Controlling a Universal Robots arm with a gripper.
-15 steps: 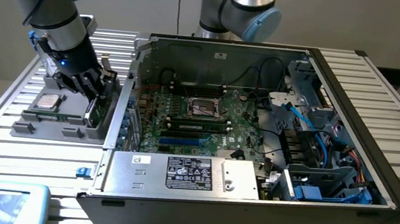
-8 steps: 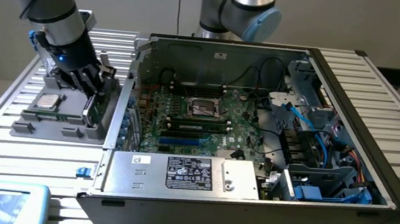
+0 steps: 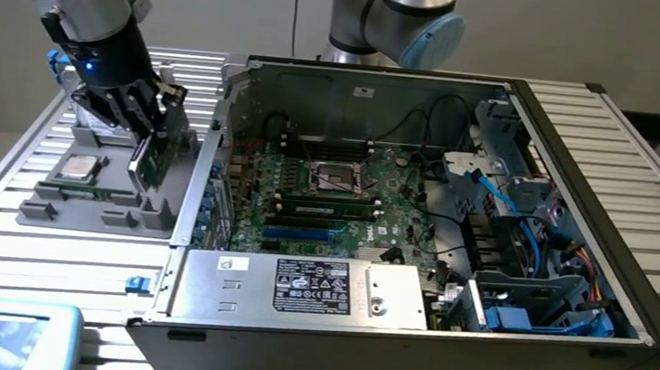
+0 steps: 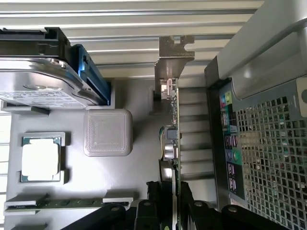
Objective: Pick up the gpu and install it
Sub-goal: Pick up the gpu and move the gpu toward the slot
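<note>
My gripper [image 3: 145, 135] is shut on the gpu [image 3: 153, 161], a green card held upright on its edge. It stands over the side of the grey parts tray [image 3: 85, 207] nearest the open computer case [image 3: 569, 217]. I cannot tell whether the card's lower edge still touches the tray. In the wrist view the gpu [image 4: 172, 129] is edge-on, with its silver bracket [image 4: 173, 52] at the far end and my gripper [image 4: 169, 208] clamping the near end between black fingers [image 4: 146, 213]. The motherboard [image 3: 317, 193] lies exposed inside the case.
On the tray lie a silver hard drive [image 4: 43, 91], a CPU [image 4: 41, 158], a memory stick [image 4: 62, 203] and a grey block [image 4: 108, 132]. The case's perforated rear wall [image 4: 264, 158] stands close beside the card. A second arm's base [image 3: 389, 18] stands behind the case.
</note>
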